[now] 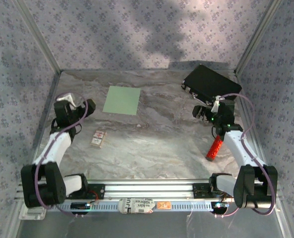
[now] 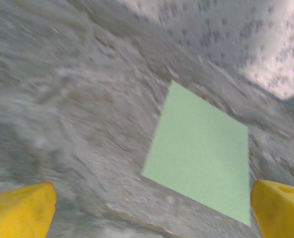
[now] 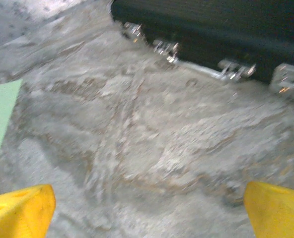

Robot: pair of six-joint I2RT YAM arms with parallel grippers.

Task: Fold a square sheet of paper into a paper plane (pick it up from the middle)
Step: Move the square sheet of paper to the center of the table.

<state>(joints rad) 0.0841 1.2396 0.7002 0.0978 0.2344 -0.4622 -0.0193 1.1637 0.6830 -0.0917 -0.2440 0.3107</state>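
Note:
The square sheet of pale green paper (image 1: 121, 100) lies flat and unfolded on the marbled table, left of centre toward the back. In the left wrist view the same sheet (image 2: 201, 148) sits ahead of my left gripper (image 2: 152, 210), whose yellow fingers (image 2: 20, 208) stand wide apart with nothing between them. From above, my left gripper (image 1: 90, 106) hovers just left of the sheet. My right gripper (image 1: 200, 112) is at the right, open and empty, its fingertips (image 3: 276, 208) spread over bare table; a corner of the sheet (image 3: 0, 114) shows at the left edge of the right wrist view.
A black rectangular case (image 1: 210, 82) with metal latches (image 3: 226, 69) lies at the back right, just beyond my right gripper. A small red cylinder (image 1: 214, 148) rests beside the right arm. A small printed packet (image 1: 98, 138) lies near the left arm. Patterned walls enclose the table.

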